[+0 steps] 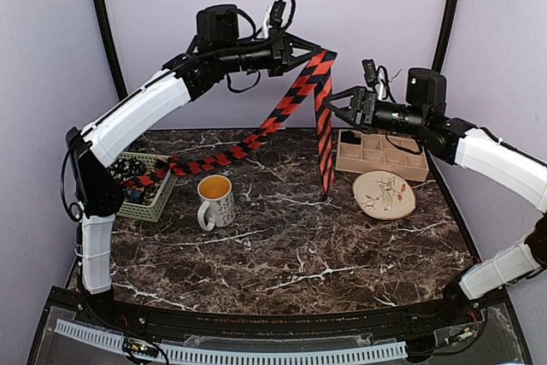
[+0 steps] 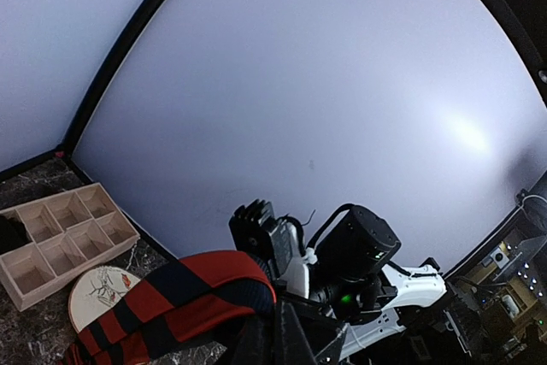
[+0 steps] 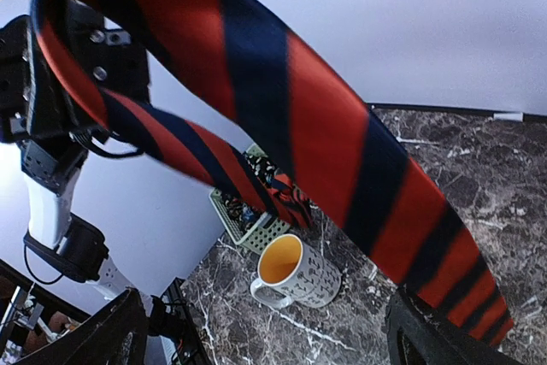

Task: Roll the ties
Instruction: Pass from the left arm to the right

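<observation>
The left arm is raised high over the far part of the marble tabletop (image 1: 299,254), and its left pincer (image 1: 309,54) is closed on a red-and-black striped tie (image 1: 291,96), gripping it at a fold that forms the tie's highest point. From that fold one stretch slopes down to the left and ends on the green basket (image 1: 164,196) at the left edge of the tabletop. What else lies in the basket is too small to make out. The other stretch hangs nearly straight down, and its lower end dangles free above the tabletop. The right pincer (image 1: 332,107) is held level at mid height, just beside this hanging stretch, with its jaws spread wide. In the right wrist view its two dark fingers (image 3: 107,339) stand far apart at the bottom corners and the tie runs across in front of them, but whether the cloth touches either finger cannot be told. A white patterned mug (image 1: 217,203) with an orange inside stands upright on the tabletop, just right of the basket and below the sloping stretch, its handle turned toward the near left. The wooden tray, split into small compartments, sits at the far right. A round plate (image 1: 402,204) with a painted drawing lies just in front of it.
</observation>
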`<state>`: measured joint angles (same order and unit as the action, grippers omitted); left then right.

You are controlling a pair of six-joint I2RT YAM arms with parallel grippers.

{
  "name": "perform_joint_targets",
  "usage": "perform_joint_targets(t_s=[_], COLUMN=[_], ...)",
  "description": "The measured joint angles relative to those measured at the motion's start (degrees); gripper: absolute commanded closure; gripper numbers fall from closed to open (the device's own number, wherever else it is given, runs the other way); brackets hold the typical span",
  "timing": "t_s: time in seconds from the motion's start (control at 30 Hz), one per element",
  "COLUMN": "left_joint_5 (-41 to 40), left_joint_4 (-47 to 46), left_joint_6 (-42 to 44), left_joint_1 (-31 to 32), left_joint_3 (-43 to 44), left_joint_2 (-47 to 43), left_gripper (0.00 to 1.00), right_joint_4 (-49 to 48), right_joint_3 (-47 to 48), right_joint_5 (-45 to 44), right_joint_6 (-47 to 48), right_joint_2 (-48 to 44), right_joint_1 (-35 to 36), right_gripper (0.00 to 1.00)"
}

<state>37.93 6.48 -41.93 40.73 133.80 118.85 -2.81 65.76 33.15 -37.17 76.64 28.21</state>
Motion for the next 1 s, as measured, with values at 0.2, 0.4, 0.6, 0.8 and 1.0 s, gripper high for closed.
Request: perform_joint_targets(t_s=[0.2,0.4,0.6,0.8,1.0], left_joint_5=[1.51,2.01,1.84,0.02,-2.45], left_joint_4=[-0.83,-0.94,-1.16,1.36,6.12], left_joint_6=[-1.01,-1.14,-1.14,0.35,3.1], left_joint_1=[3.63,5.27,5.46,4.44,-1.01], left_joint_3=[0.0,0.0,0.0,0.0,-4.46], left_joint_2=[2.93,3.43,3.45,3.45,0.92], left_gripper=[1.0,1.0,1.0,0.57,0.1], right_joint_4=[-3.85,-6.05,-6.99,-4.59,-3.17], right_joint_3=[0.68,1.7,1.99,2.08,2.1], right_joint_5=[-2.1,-2.23,-3.28,-9.18,-16.81], right_joint_6=[-0.02,-0.28,-0.5,-0.39,-1.14], right_joint_2=[-0.15,0.09,0.63,-1.29,-9.99], right_joint_1=[1.49,4.09,5.22,5.18,1.81], right_gripper=[0.03,0.32,1.0,1.0,1.0])
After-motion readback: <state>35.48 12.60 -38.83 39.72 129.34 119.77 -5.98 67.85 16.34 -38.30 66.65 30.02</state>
